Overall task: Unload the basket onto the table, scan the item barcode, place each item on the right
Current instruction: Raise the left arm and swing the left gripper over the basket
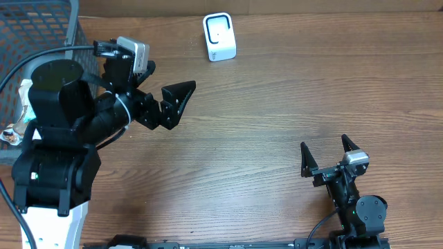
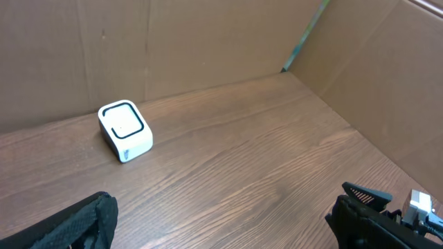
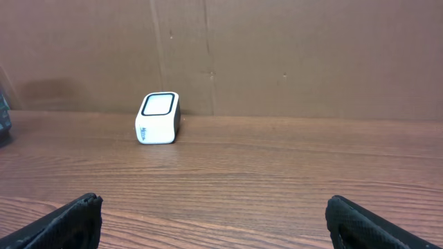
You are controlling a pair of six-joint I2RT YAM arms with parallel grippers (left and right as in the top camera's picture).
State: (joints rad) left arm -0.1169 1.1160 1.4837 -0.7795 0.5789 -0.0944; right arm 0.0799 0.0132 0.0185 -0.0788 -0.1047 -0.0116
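Since nothing has yet been picked up, both claws stand spread as wide as they go and hold nothing. The scanner, a small white box with a dark-ringed window on top, sits near the far edge of the table, a little left of its middle. It is probably parked there so that either arm can carry a barcode over its window. A wire basket fills the far left corner, which looks like the supply point for goods.

The item to be scanned cannot be made out plainly. A pale object shows at the left edge in the basket, half hidden behind the left arm, and whether it is the item I cannot tell.

The left arm is folded over its base at the left edge. Its forearm reaches toward the table's middle, and the left claw hangs above bare wood, pointing roughly at the scanner but well apart from it. The right arm is tucked low at the near edge, toward the right corner. The right claw faces straight toward the far edge, its two fingers framing the scanner in the wrist view.

By my judgement the task is at its start, and fetching the item comes first.
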